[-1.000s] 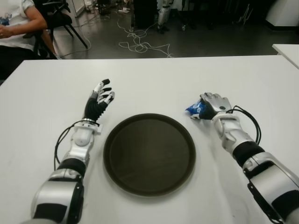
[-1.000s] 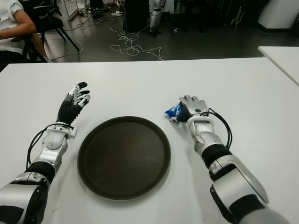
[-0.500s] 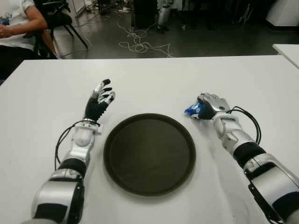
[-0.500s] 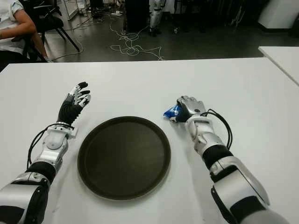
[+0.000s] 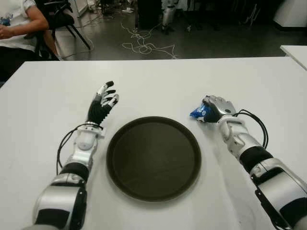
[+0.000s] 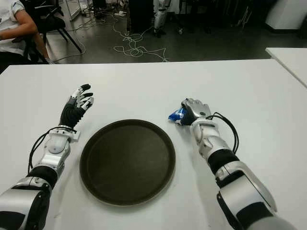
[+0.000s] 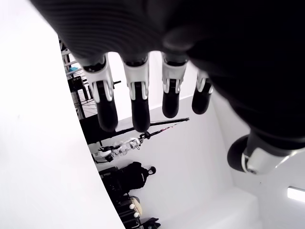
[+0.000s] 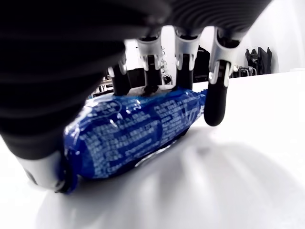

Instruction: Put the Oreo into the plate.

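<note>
The Oreo is a blue wrapped pack [image 5: 197, 113] just past the right rim of the round dark plate [image 5: 153, 158] on the white table [image 5: 158, 81]. My right hand [image 5: 209, 111] is shut on it from above. Up close in the right wrist view, the fingers [image 8: 183, 52] curl over the far side of the pack [image 8: 138, 133] and the thumb presses its near end, with a shadow on the table beneath. My left hand [image 5: 104, 98] shows to the left of the plate with fingers [image 7: 138, 102] spread and nothing in it.
A person sits on a chair beyond the table's far left corner [image 5: 19, 26]. Cables [image 5: 144, 47] trail over the dark floor behind the table. The corner of a second white table [image 5: 295, 51] shows at the right.
My right hand, with the Oreo pack in it, has barely moved. The left hand and the plate have not moved.
</note>
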